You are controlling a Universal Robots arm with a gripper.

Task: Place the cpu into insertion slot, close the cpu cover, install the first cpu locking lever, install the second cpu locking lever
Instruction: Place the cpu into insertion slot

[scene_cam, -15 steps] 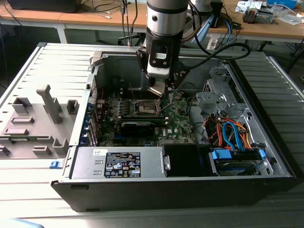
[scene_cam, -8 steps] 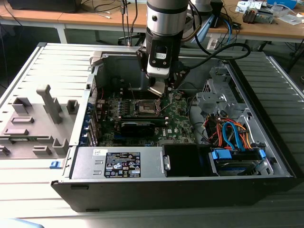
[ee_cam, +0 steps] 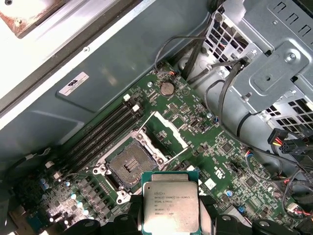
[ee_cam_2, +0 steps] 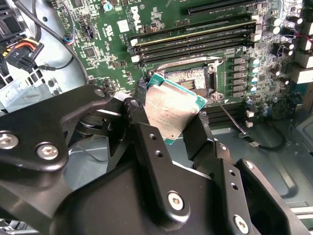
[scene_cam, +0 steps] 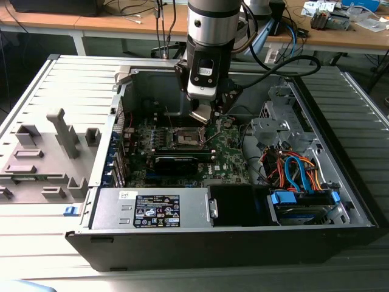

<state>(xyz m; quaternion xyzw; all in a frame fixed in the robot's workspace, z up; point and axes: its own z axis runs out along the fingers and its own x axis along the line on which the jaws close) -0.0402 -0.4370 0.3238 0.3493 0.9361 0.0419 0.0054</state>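
One chip in hand: the gripper (ee_cam: 170,221) is clenched on the cpu (ee_cam: 170,208) by two opposite edges, metal top up, hanging above the green board (ee_cam: 230,161) close to the insertion slot (ee_cam: 129,164) but not seated in it. Past the chip the slot lies open and unfilled, with the cpu cover (ee_cam: 171,129) swung up on its far side. Risk as I read it: any skew or offset between chip and slot on the way down puts a corner into the slot's dark centre and damages it, or clips the raised cover.
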